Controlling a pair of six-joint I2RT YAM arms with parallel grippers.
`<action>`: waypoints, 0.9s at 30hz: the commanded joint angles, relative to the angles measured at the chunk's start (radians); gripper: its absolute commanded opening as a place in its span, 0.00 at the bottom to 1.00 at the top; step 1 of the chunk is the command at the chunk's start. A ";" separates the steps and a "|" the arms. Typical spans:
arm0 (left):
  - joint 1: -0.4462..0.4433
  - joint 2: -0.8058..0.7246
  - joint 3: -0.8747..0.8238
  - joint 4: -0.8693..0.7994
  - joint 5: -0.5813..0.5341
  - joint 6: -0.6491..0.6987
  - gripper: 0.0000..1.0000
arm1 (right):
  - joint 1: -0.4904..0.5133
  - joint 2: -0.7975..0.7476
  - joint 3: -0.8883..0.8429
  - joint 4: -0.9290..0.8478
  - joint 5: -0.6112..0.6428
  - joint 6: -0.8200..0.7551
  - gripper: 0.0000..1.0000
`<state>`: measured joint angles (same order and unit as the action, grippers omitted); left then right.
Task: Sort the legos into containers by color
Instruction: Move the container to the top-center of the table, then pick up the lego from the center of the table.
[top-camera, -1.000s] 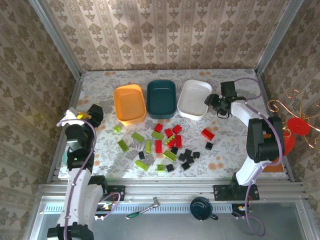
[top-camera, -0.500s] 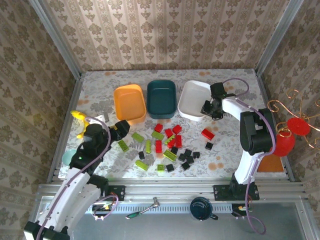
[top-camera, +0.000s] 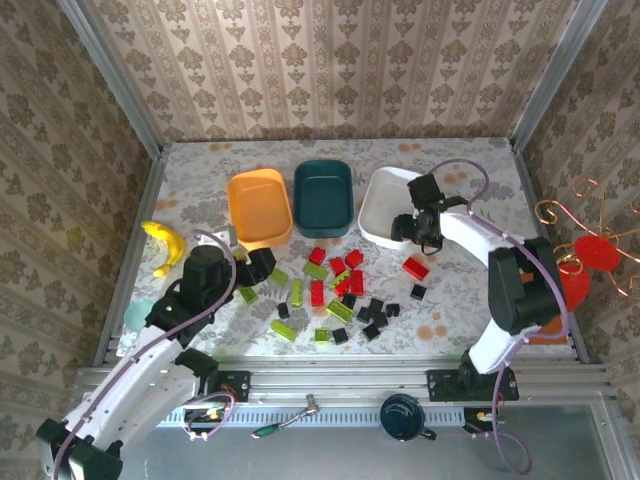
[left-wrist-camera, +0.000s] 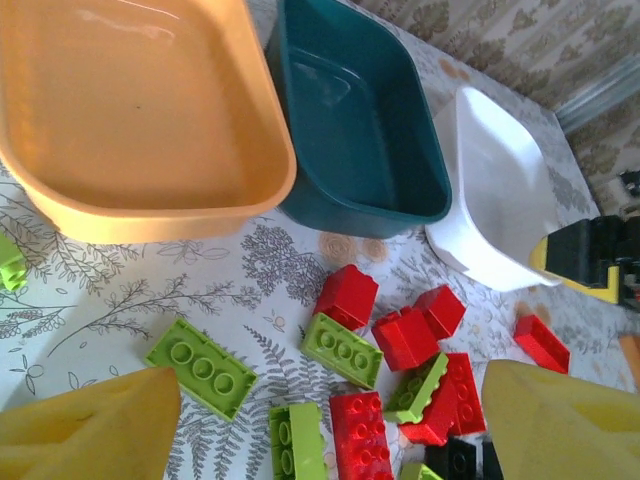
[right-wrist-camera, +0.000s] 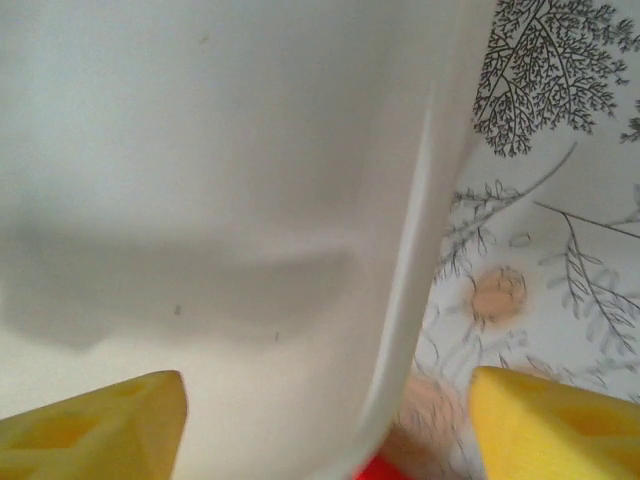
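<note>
Both arms have swung inward over the last second. Earlier out by the left edge, the left tool (top-camera: 260, 264) now hovers well above the worktop at the left end of the legos (top-camera: 340, 290). Meanwhile the right tool (top-camera: 408, 230) has come from beside the white tub (top-camera: 385, 190) to above its near rim.

On the left tool the fingers stand wide apart with nothing between them. Its wrist view shows lime and red bricks lying loose on the worktop (top-camera: 200, 170) ahead of them. On the right tool the fingers are spread too, and its wrist view shows the white tub's rim running between them.

An orange tub (top-camera: 260, 208), a teal tub (top-camera: 323, 195) and the white tub sit side by side beyond the pile. Red, lime and black bricks lie on the worktop in front of them. One red brick (top-camera: 415, 267) lies off to the right, apart from the rest. A banana (top-camera: 165, 243) lies left of the left arm.
</note>
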<state>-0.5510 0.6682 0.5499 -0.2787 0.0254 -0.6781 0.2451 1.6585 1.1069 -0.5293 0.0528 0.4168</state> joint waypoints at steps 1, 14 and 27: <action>-0.055 -0.002 0.051 -0.047 -0.070 0.034 0.90 | 0.068 -0.170 -0.062 -0.013 0.083 -0.005 0.81; -0.195 -0.036 0.026 -0.085 -0.178 0.008 1.00 | 0.447 -0.193 -0.219 0.106 0.001 0.010 0.75; -0.205 -0.036 0.011 -0.092 -0.190 -0.015 1.00 | 0.494 -0.011 -0.201 0.187 0.036 0.042 0.62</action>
<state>-0.7467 0.6399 0.5671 -0.3546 -0.1436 -0.6800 0.7349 1.6234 0.8974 -0.3477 0.0566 0.4465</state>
